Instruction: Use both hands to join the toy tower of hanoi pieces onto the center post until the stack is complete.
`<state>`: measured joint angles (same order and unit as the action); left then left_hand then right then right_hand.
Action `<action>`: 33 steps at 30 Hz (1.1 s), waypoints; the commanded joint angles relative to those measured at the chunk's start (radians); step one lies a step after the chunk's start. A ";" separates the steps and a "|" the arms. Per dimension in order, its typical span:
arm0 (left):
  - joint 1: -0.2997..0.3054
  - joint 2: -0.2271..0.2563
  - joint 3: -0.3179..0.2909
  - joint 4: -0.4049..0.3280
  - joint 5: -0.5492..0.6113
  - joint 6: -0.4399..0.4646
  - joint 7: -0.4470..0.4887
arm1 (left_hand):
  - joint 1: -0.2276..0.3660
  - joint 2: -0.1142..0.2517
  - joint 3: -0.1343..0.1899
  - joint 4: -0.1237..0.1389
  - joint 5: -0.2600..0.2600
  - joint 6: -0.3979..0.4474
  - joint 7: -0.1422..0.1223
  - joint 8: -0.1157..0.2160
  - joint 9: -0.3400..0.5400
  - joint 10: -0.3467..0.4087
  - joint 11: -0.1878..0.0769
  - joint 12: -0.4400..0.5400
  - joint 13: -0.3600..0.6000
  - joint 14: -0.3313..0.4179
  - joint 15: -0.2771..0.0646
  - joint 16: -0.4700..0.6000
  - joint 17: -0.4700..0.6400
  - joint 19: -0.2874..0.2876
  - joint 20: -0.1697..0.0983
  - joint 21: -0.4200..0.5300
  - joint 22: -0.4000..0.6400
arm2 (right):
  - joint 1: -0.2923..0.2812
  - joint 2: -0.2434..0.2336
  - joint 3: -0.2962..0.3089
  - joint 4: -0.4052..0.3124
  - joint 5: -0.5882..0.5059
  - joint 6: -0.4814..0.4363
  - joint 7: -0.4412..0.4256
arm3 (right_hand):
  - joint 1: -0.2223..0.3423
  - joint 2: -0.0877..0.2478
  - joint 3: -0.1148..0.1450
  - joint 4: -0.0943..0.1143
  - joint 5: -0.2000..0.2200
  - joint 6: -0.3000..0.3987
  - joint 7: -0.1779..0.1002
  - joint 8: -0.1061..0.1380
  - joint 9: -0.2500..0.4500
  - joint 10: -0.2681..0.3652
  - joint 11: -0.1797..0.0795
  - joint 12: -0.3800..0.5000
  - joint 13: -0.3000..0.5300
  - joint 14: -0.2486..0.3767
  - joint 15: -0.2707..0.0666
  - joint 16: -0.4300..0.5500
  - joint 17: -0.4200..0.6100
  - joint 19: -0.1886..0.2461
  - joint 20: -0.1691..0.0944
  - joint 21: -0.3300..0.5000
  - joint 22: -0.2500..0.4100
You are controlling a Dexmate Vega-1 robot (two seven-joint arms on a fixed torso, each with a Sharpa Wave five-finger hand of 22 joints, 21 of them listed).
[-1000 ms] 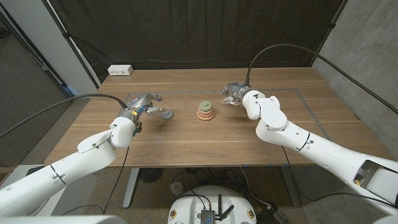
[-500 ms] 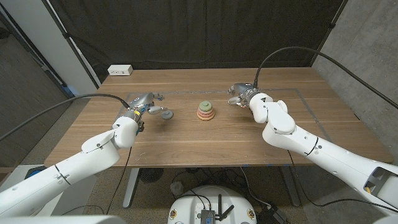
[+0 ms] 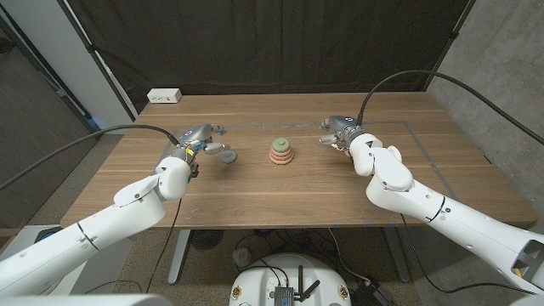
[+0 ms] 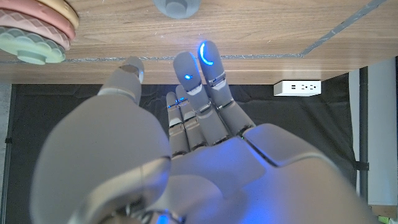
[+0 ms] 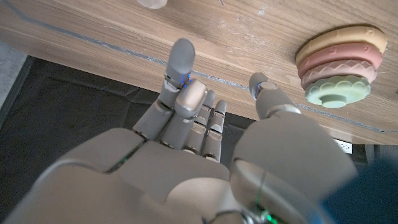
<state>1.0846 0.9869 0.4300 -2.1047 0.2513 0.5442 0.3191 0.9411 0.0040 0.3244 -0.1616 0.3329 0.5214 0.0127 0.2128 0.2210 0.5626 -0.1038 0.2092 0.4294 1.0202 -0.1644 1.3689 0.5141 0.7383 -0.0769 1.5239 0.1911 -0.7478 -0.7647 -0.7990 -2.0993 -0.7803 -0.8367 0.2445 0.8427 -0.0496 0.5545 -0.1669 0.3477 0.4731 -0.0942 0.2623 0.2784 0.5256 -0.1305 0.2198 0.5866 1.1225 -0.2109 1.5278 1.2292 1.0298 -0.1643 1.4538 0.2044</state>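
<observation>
The ring stack (image 3: 280, 151) stands at the table's middle on its post: a yellow-orange ring at the bottom, a pink one above it, a green piece on top. It also shows as the stack (image 4: 37, 28) and the stack (image 5: 339, 65). A grey piece (image 3: 228, 155) lies on the wood left of the stack, seen too as the grey piece (image 4: 177, 6). My left hand (image 3: 197, 136) is just left of that piece, fingers stretched out and apart, a small gap from it. My right hand (image 3: 338, 129) is right of the stack, fingers spread, holding nothing.
A white power strip (image 3: 165, 96) lies at the table's far left corner. A taped outline (image 3: 408, 127) runs across the wood. A pale rounded thing (image 5: 152, 3) sits on the table beyond my right hand's fingertips. A black curtain hangs behind the table.
My right hand has drawn back to the right, away from the stack. The left hand and the grey piece have barely shifted.
</observation>
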 commanded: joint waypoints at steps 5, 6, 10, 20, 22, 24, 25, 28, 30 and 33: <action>-0.034 -0.006 0.024 0.010 0.021 0.004 -0.023 | -0.003 -0.006 0.010 0.000 0.007 0.000 -0.005 -0.004 0.002 -0.004 -0.003 -0.002 0.004 0.007 -0.056 -0.001 0.002 0.008 -0.129 0.007 0.003 | -0.055 -0.030 0.026 0.006 0.031 -0.002 -0.132 | 0.014 0.004 0.010 0.000 0.003 0.002 0.005 0.000 0.004 0.011 -0.002 0.002 0.005 0.012 -0.007 0.008 0.003 0.011 -0.058 0.008 0.004; -0.036 -0.006 0.026 0.009 0.023 0.007 -0.026 | -0.003 -0.006 0.010 0.000 0.007 -0.001 -0.005 -0.004 0.002 -0.004 -0.002 -0.003 0.004 0.007 -0.056 -0.001 0.001 0.008 -0.129 0.007 0.003 | -0.059 -0.031 0.028 0.007 0.034 -0.001 -0.141 | 0.015 0.004 0.010 0.000 0.003 0.002 0.003 0.000 0.004 0.011 -0.001 0.002 0.006 0.013 -0.007 0.009 0.003 0.011 -0.058 0.008 0.004; -0.039 -0.009 0.029 0.006 0.026 0.014 -0.029 | -0.003 -0.006 0.010 0.000 0.007 -0.002 -0.004 -0.004 0.003 -0.006 -0.002 -0.003 0.004 0.007 -0.056 -0.001 0.002 0.007 -0.129 0.007 0.003 | -0.070 -0.031 0.037 0.015 0.052 0.002 -0.166 | 0.017 0.003 0.011 0.000 0.002 0.021 -0.004 0.006 0.004 -0.018 0.006 -0.011 0.007 0.014 -0.007 0.010 0.003 0.010 -0.058 0.007 0.003; -0.043 -0.007 0.040 -0.001 0.034 0.030 -0.042 | -0.004 -0.007 0.010 0.000 0.007 -0.004 -0.004 -0.004 0.003 -0.010 -0.003 -0.005 0.004 0.008 -0.056 0.000 0.003 0.006 -0.129 0.007 0.003 | -0.072 -0.038 0.022 0.033 0.047 -0.017 -0.189 | 0.018 -0.003 0.012 0.001 0.000 -0.012 0.006 -0.010 0.002 -0.031 0.009 -0.016 0.003 0.011 -0.007 0.009 0.003 0.004 -0.058 0.004 -0.001; -0.046 -0.006 0.044 -0.002 0.038 0.035 -0.046 | -0.004 -0.007 0.010 0.000 0.007 -0.004 -0.005 -0.004 0.003 -0.009 -0.002 -0.004 0.004 0.007 -0.056 0.000 0.003 0.006 -0.129 0.007 0.003 | -0.074 -0.038 0.022 0.032 0.050 -0.022 -0.192 | 0.018 -0.003 0.012 0.001 0.000 -0.014 0.006 -0.011 0.002 -0.031 0.009 -0.016 0.003 0.010 -0.006 0.008 0.003 0.003 -0.058 0.003 -0.002; -0.048 -0.006 0.044 -0.004 0.039 0.036 -0.048 | -0.004 -0.007 0.010 0.000 0.007 -0.004 -0.004 -0.004 0.003 -0.010 -0.002 -0.004 0.004 0.007 -0.056 -0.001 0.002 0.006 -0.129 0.007 0.003 | -0.075 -0.040 0.023 0.030 0.053 -0.020 -0.196 | 0.018 -0.004 0.012 0.001 0.000 -0.014 0.005 -0.012 0.001 -0.029 0.008 -0.015 0.003 0.010 -0.006 0.008 0.003 0.003 -0.058 0.004 -0.001; -0.049 -0.006 0.046 -0.005 0.041 0.038 -0.050 | -0.004 -0.007 0.010 0.000 0.007 -0.004 -0.002 -0.004 0.003 -0.009 0.002 -0.005 0.004 0.007 -0.056 -0.001 0.002 0.006 -0.129 0.007 0.003 | -0.076 -0.041 0.024 0.030 0.055 -0.021 -0.198 | 0.018 -0.004 0.012 0.001 0.000 -0.015 0.005 -0.012 0.001 -0.029 0.007 -0.015 0.003 0.010 -0.006 0.008 0.003 0.003 -0.058 0.004 -0.001; -0.061 -0.001 0.057 -0.008 0.054 0.048 -0.063 | 0.001 -0.008 0.012 -0.003 0.007 -0.005 0.004 -0.005 0.002 -0.008 0.006 -0.004 0.002 0.006 -0.056 -0.001 0.001 0.006 -0.131 0.007 0.003 | -0.077 -0.042 0.024 0.027 0.060 -0.024 -0.202 | 0.018 -0.004 0.012 0.001 -0.001 -0.020 0.002 -0.015 0.001 -0.027 0.009 -0.013 0.004 0.009 -0.006 0.008 0.003 0.003 -0.058 0.004 -0.001; -0.069 0.003 0.063 -0.010 0.061 0.054 -0.074 | 0.005 -0.009 0.013 -0.005 0.008 -0.005 0.005 -0.005 0.002 -0.008 0.009 -0.005 0.002 0.006 -0.056 -0.001 0.001 0.006 -0.132 0.008 0.003 | -0.078 -0.045 0.025 0.025 0.064 -0.023 -0.205 | 0.018 -0.004 0.012 0.001 -0.001 -0.023 0.002 -0.016 0.001 -0.027 0.007 -0.013 0.004 0.009 -0.006 0.007 0.003 0.002 -0.058 0.003 -0.002; -0.084 0.013 0.074 -0.016 0.074 0.065 -0.099 | 0.015 -0.011 0.015 -0.010 0.009 -0.005 0.011 -0.005 0.001 -0.007 0.012 -0.005 0.001 0.004 -0.056 -0.002 -0.001 0.006 -0.132 0.008 0.004 | -0.080 -0.046 0.024 0.023 0.066 -0.030 -0.207 | 0.018 -0.004 0.013 0.002 -0.001 -0.020 -0.003 -0.015 0.001 -0.027 0.007 -0.013 0.004 0.008 -0.006 0.007 0.002 0.001 -0.058 0.003 -0.002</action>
<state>1.0318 0.9832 0.4780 -2.1086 0.2954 0.5819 0.2663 0.9431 -0.0058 0.3327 -0.1699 0.3367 0.5143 0.0131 0.2129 0.2208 0.5515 -0.0966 0.2092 0.4291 1.0201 -0.1644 1.3689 0.5140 0.7382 -0.0769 1.5276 0.1934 -0.8208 -0.8035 -0.7730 -2.0732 -0.7261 -0.8545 0.0556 0.8611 -0.0577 0.5615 -0.1654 0.3482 0.4513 -0.0944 0.2477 0.2785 0.4982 -0.1252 0.2070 0.5883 1.1260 -0.2144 1.5324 1.2290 1.0350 -0.1696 1.4570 0.1997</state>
